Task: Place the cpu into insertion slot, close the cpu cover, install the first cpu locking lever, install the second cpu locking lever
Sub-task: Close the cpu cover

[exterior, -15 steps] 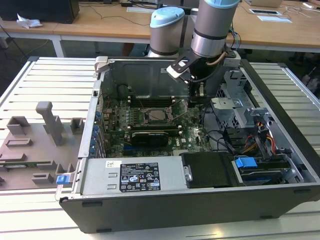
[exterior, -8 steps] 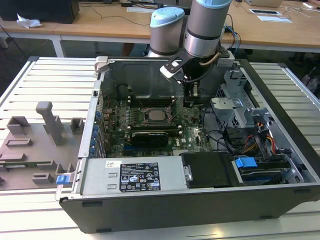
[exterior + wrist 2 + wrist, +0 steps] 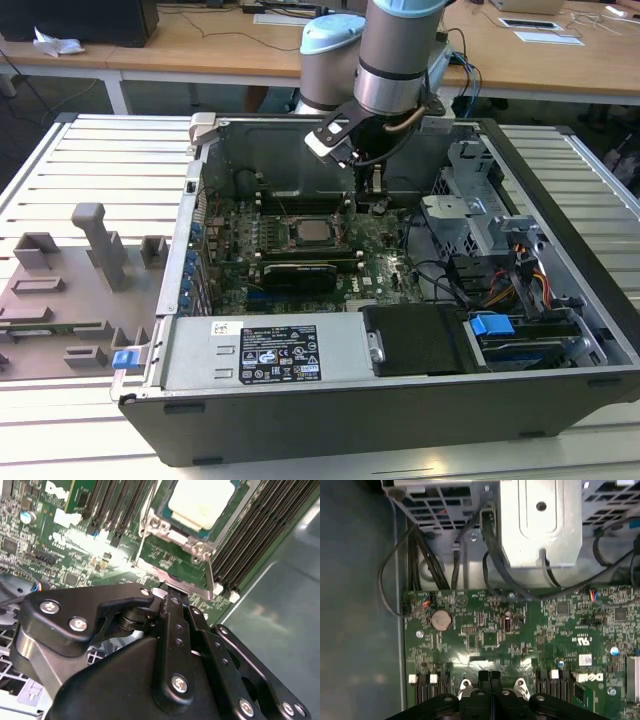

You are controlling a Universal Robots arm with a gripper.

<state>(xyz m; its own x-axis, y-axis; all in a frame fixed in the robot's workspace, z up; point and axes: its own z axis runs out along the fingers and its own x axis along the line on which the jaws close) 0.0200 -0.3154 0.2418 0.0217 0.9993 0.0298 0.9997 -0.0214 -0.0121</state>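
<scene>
The cpu [image 3: 200, 501] lies pale and flat in the insertion slot [image 3: 296, 243] on the green board. The silver cpu cover [image 3: 189, 539] stands beside it and looks raised open. Thin wire locking levers run along two sides of the socket: one [image 3: 144, 535] and another [image 3: 208, 572]. My gripper [image 3: 167, 591] is shut with nothing visibly held, and its tip rests by the silver edge at the socket's corner. In the first wrist view the gripper [image 3: 490, 674] has its fingers pressed together just above the board. In the exterior view the gripper [image 3: 375, 205] hangs to the right of the socket.
Black memory slots [image 3: 250, 530] flank the socket. A metal drive cage [image 3: 540, 525] and black cables [image 3: 420, 555] sit beyond the board's edge. The power supply [image 3: 260, 350] fills the case front. A grey fixture tray [image 3: 70, 290] lies outside on the exterior view's left.
</scene>
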